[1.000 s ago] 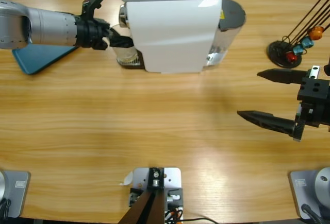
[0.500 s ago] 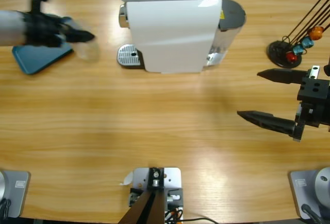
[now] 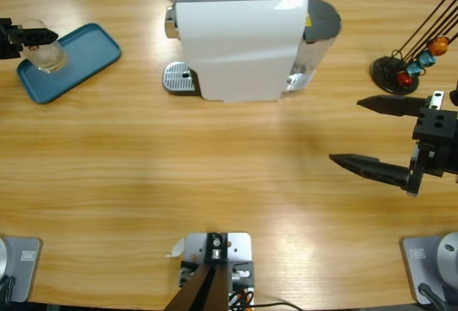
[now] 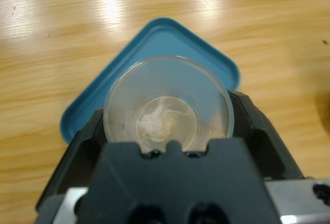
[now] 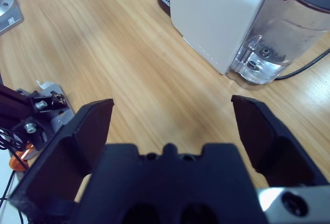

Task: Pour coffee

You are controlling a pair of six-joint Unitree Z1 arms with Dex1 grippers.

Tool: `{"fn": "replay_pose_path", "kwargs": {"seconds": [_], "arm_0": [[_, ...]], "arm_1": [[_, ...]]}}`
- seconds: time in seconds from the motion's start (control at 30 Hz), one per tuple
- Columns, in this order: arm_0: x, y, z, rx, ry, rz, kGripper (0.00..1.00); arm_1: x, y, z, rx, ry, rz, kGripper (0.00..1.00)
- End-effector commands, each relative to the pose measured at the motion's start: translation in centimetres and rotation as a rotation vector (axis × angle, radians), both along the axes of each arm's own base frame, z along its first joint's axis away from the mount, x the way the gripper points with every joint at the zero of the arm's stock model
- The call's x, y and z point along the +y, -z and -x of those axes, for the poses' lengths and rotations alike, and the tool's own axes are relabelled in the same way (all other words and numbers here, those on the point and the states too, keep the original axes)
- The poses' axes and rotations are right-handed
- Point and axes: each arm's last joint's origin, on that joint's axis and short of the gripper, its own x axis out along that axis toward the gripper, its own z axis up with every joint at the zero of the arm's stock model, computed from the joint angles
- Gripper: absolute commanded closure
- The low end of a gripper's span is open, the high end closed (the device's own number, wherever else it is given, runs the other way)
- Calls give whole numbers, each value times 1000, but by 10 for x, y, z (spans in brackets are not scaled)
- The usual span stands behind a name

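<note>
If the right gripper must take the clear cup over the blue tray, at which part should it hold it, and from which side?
Probably the side wall, just under the rim. The cup stands upright with its round mouth up, over the blue tray, so a level approach across the wall suits it. The left gripper already clamps it from the table's left end, so the right gripper should come from the coffee machine side.

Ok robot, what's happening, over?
Left gripper shut on cup, over blue tray. Right gripper open, idle. Coffee machine drip plate bare.
</note>
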Motion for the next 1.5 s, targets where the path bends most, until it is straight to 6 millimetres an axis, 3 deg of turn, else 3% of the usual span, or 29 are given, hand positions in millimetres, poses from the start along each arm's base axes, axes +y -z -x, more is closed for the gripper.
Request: {"fn": "replay_pose_path", "kwargs": {"seconds": [0.03,0.33,0.4,0.43,0.7,0.8,0.9,0.97,1.03,1.13,1.23,1.3,1.5], "arm_0": [[12,46,-36,18,-87,16,610],[7,68,-46,55,-50,91,589],[6,66,-44,54,-37,113,92],[7,62,-41,47,-36,115,32],[15,38,-12,-10,-54,124,32],[16,6,9,-77,-49,134,32],[5,-44,41,-99,12,139,32],[-8,-76,72,-108,98,145,32],[-12,-92,112,-154,183,162,32],[-11,-77,167,-176,332,226,32],[-2,-37,203,-106,406,296,35],[-1,-38,208,-132,430,313,45],[-8,-35,192,-86,390,254,4]], "arm_1": [[-3,9,7,6,-28,7,0],[-3,8,7,4,-25,8,0],[-4,8,7,2,-24,7,0],[-4,8,7,1,-24,7,0],[-4,8,7,-2,-24,4,0],[-4,8,7,-2,-24,4,0],[-4,8,7,-2,-24,4,0],[-4,8,7,-2,-26,4,0],[-4,8,8,-2,-27,3,0],[-4,7,8,-3,-29,1,0],[-4,7,8,-2,-30,1,0],[-4,8,8,0,-32,2,0],[-3,10,7,10,-34,8,0]]}}
